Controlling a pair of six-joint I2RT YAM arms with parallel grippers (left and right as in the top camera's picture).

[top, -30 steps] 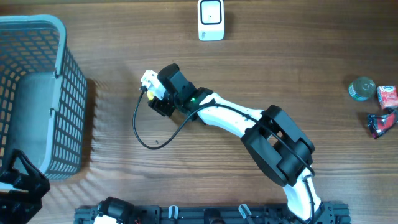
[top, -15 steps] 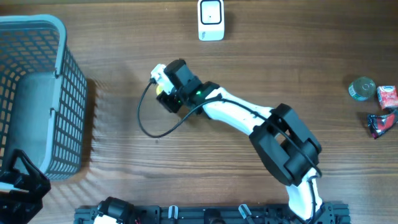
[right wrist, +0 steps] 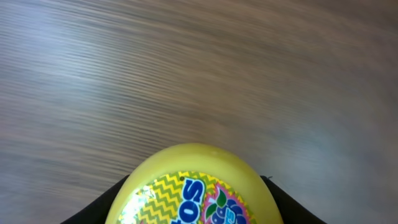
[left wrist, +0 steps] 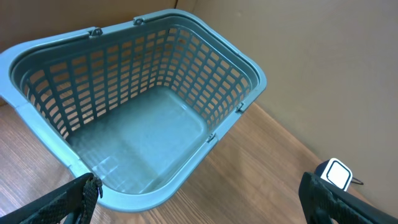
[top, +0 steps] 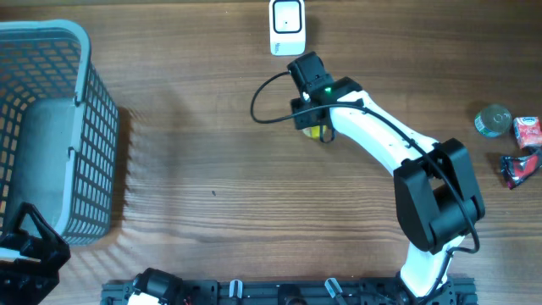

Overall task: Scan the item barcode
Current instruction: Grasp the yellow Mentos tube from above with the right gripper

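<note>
My right gripper (top: 312,125), clamped on the yellow container (right wrist: 196,186), has swung from mid-table to just below the scanner (top: 287,27). The container is nearly in place; I judge its barcode must next face the scanner.

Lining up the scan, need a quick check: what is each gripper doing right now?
Left gripper: open, holding nothing.
Right gripper: shut on the yellow item.
</note>
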